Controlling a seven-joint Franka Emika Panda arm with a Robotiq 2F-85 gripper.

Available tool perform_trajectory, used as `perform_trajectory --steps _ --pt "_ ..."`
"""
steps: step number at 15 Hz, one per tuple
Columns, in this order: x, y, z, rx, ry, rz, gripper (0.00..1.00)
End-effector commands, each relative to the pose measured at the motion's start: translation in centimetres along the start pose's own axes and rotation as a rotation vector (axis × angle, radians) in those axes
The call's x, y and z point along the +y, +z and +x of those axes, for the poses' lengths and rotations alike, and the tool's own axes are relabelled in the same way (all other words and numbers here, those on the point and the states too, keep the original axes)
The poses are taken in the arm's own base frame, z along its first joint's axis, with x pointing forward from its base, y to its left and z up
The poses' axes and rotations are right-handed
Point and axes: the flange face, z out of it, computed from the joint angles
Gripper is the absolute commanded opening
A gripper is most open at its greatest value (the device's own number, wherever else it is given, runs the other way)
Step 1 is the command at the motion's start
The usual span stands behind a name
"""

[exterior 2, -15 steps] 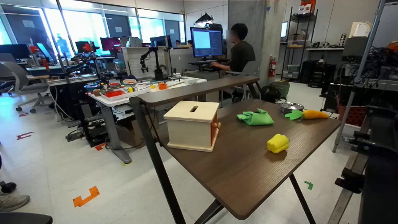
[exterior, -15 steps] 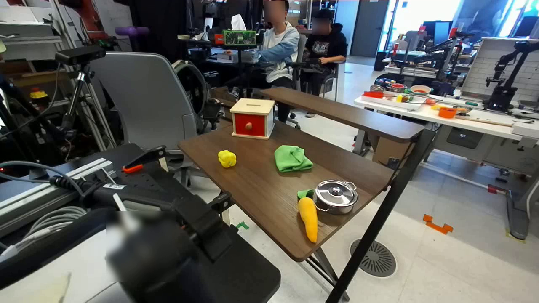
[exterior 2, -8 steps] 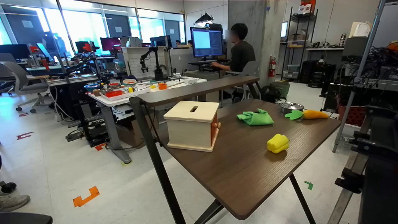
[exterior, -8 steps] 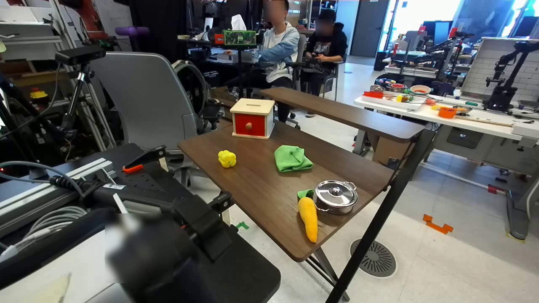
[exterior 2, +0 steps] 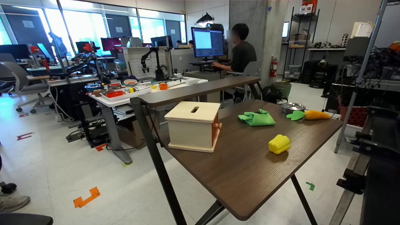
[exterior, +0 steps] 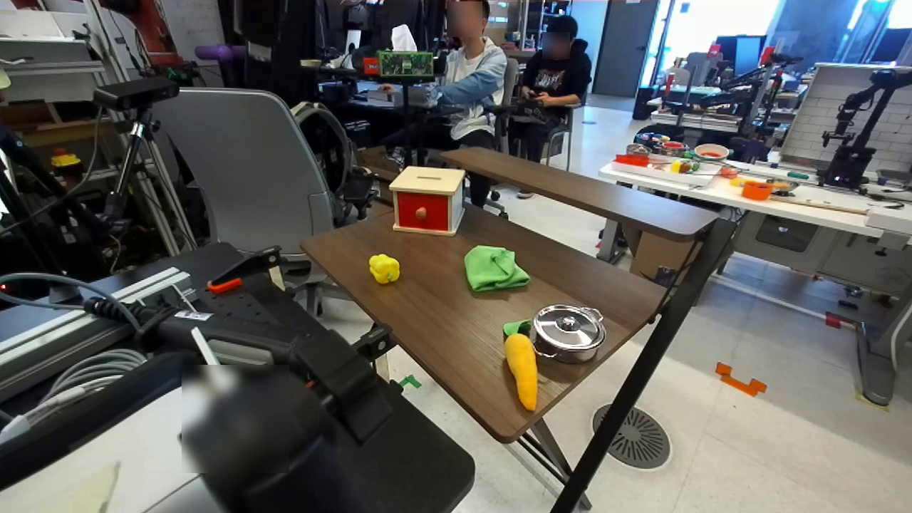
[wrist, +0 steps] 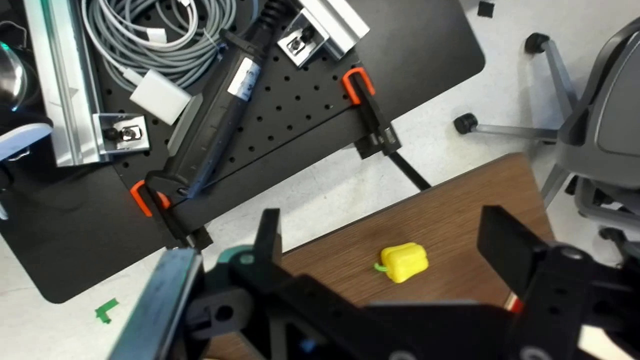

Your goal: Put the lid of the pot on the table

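Note:
The silvery lid (exterior: 570, 325) with its centre knob lies flat on the small shiny pot (exterior: 573, 354). The pot stands near one end of the dark brown table (exterior: 442, 299). The pot also shows small at the far end in an exterior view (exterior 2: 292, 108); the knob cannot be made out there. My gripper (wrist: 381, 225) is open, its fingers wide apart, with nothing between them. It is above the table (wrist: 460, 215), over the end with the yellow pepper (wrist: 404, 261), which lies well below the fingers. The pot and lid are out of the wrist view.
A toy carrot (exterior: 522, 372) lies against the pot, its green leaf (exterior 2: 295, 115) beside it. A green cloth (exterior: 495, 269) and a red-and-white drawer box (exterior: 422, 210) stand on the table. A raised shelf (exterior: 591, 192) runs along one side. A grey chair (wrist: 620, 120) is close by.
A dark shape, perhaps part of my arm, has come in at the top left of an exterior view. A seated person shifted slightly. The things on the table have not moved.

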Motion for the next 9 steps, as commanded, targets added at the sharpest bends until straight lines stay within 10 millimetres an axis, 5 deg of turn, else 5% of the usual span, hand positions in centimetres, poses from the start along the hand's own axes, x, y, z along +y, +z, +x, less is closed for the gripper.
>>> perform_trajectory --steps 1,9 --pt "4.2 3.3 5.0 0.029 0.126 -0.046 1.0" --pt "12.3 7.7 17.5 0.105 0.371 -0.051 1.0"
